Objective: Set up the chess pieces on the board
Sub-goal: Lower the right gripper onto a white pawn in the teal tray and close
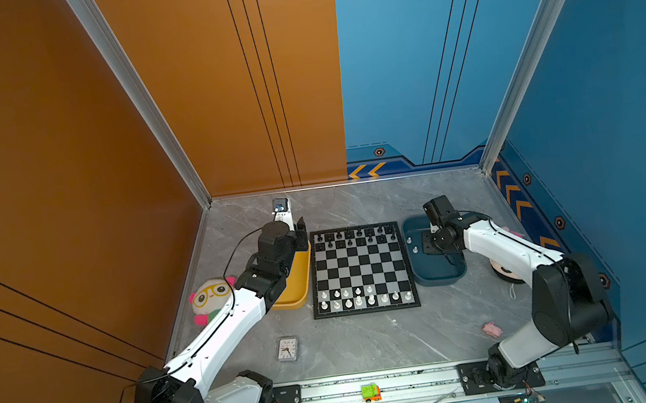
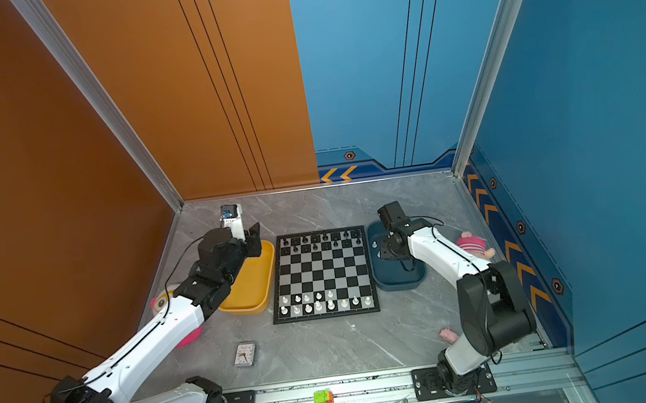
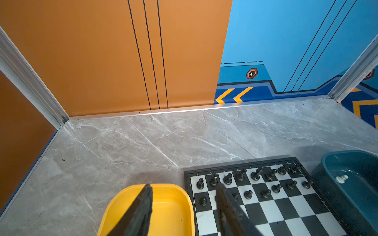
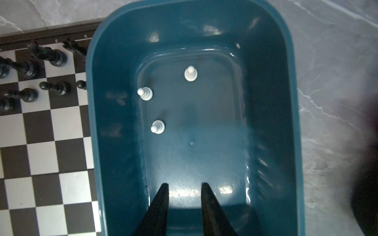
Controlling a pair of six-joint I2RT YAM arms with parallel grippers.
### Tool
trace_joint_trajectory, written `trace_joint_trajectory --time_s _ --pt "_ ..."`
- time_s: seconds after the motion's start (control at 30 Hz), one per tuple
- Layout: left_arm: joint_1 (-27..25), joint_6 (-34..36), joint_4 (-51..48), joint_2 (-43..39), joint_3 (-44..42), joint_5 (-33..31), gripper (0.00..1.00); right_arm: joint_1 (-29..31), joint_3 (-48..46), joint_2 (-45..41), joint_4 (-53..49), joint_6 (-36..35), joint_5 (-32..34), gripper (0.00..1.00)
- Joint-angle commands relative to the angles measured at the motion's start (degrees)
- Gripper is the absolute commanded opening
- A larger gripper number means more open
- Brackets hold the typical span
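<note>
The flat square chessboard of black and silvery-grey squares with a thin black frame [image 1: 361,267] lies at the centre of the grey marble-patterned tabletop [image 1: 372,343], between two trays. The glossy black plastic chessmen [image 1: 348,234] fill the far rank and most or all of the rank in front of it. One square there is hidden behind a finger in the left wrist view, so the count cannot be confirmed. The white plastic chessmen [image 1: 359,301] fill the near rank in both top views. Ahead of it, five white pawns [image 2: 307,298] occupy the next rank, leaving three squares at its right end vacant. The dark teal oblong plastic tray [image 4: 290,102], just beside the board's right edge, holds three white pawns [image 4: 145,93], apparently upright. The visible part of the yellow oblong plastic tray [image 3: 173,204], on the opposite side, shows no pieces. The right gripper [image 4: 185,190] hovers over the teal tray, jaws narrowly apart with nothing between them. The left gripper [image 3: 184,194] hangs above the far end of the yellow tray, jaws apart and empty. Judged from this layout, the setup is nearly complete: the outstanding work is to transfer the three tray pawns to the vacant squares.
</note>
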Motion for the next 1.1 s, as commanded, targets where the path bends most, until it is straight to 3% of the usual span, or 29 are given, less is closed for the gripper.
trace_joint_trajectory --time_s 0.0,0.47,1.07 --pt "0.78 -1.4 5.03 0.18 -1.03 -0.5 0.52 0.01 2.88 3.39 2.5 -1.53 -2.27 0.3" --pt "0.8 -2.95 5.27 1.96 0.18 1.73 0.51 0.27 7.47 13.34 4.29 -3.05 -4.82 0.33" --pt "0.8 -2.69 5.26 3.16 0.67 2.75 0.51 0.27 9.66 16.56 4.03 -3.43 -5.49 0.29"
